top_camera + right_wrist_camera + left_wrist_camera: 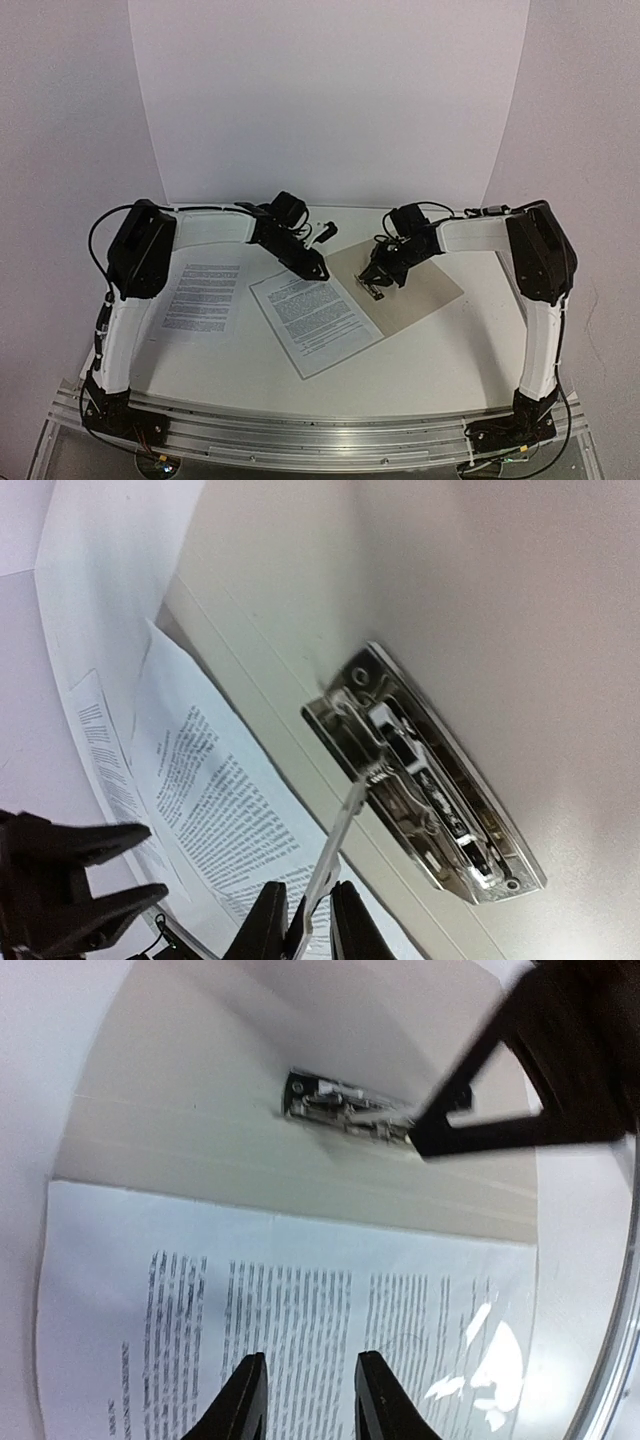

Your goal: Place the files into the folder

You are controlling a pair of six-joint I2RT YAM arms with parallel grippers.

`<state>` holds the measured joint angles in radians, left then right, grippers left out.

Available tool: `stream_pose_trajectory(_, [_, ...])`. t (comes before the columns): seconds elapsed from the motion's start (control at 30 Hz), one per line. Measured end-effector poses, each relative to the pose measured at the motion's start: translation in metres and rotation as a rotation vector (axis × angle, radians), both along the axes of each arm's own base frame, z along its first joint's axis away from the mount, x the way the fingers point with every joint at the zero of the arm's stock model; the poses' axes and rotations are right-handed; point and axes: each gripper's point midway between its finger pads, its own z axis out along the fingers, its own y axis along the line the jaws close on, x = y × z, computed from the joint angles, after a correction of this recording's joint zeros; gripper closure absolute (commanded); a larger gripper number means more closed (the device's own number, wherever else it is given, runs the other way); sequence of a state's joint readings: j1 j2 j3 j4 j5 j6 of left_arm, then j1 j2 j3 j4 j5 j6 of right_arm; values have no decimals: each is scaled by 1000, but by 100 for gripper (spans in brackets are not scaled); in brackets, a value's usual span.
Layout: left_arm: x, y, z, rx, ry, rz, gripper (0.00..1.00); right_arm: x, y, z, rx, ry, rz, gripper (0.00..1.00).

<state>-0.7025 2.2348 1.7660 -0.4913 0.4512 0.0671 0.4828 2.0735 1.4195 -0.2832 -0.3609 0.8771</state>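
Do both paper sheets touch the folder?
No, the left sheet lies well apart from the folder; only the middle sheet overlaps it.

Black print lines cover the files [315, 322], but they look too small and blurred to read.

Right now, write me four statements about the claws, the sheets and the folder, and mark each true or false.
1. The right claw pinches the lever of the metal clip. True.
2. Both sheets lie inside the folder. False: the left sheet lies on the table apart from it, and the middle sheet lies over its left half.
3. The folder lies open with its clip exposed. True.
4. The left claw holds a sheet. False: its jaws stand open above the middle sheet, with nothing between them.
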Motion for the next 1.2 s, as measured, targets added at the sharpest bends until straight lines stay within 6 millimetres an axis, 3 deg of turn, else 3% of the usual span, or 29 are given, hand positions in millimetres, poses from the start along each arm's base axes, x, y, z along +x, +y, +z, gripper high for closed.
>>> stream_pose_trajectory(0.17, [-39, 33, 11, 21, -119, -134, 69, 31, 19, 10, 29, -55, 21, 85])
stream_pose_trajectory(0.33, [-61, 38, 15, 22, -201, -230, 66, 64, 40, 3, 64, -95, 46, 86])
stream_pose_trajectory(0.53, [-77, 49, -10, 66, -233, -313, 53, 79, 47, 8, 72, -122, 48, 86])
stream_pose_trajectory(0.63, [-79, 56, -19, 102, -248, -329, 37, 90, 51, 24, 82, -170, 49, 86])
stream_pose_trajectory(0.77, [-59, 52, -6, 94, -278, -273, 22, 104, 57, 43, 101, -229, 45, 86])
stream_pose_trajectory(0.93, [6, 20, 39, -1, -409, -147, 20, 108, 59, 37, 100, -228, 42, 87])
stream_pose_trajectory(1.0, [27, 9, 48, -33, -452, -112, 19, 111, 61, 32, 99, -223, 38, 87])
stream_pose_trajectory(1.1, [45, -4, 41, -57, -511, -106, 17, 116, 64, 26, 100, -219, 32, 86])
stream_pose_trajectory(1.2, [47, -14, 13, -26, -556, -154, 16, 119, 61, 25, 82, -225, 16, 81])
